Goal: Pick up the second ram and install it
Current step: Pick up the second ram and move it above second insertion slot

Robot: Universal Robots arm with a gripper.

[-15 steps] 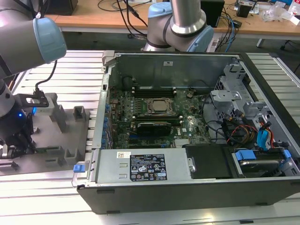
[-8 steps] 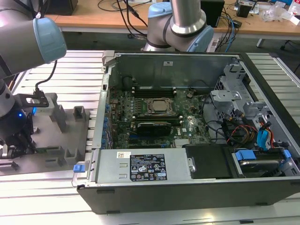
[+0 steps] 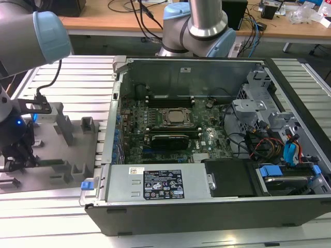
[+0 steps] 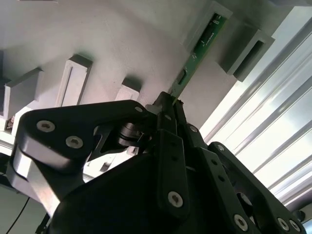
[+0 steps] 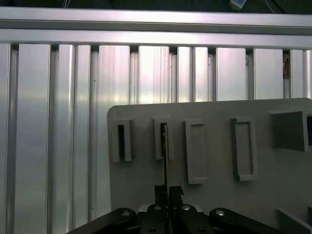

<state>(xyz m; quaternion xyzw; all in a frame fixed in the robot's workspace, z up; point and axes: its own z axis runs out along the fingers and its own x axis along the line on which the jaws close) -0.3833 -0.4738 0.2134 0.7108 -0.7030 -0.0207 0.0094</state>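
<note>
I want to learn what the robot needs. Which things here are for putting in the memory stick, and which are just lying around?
For the job: the second ram, the gripper shut on it, the grey holder tray it sits in, the motherboard slots.
Just lying about: the power supply, the cables, the aluminium table.

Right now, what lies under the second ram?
The grey holder tray; one end of the second ram sits in its slotted block. The gripper covers the other end.
</note>
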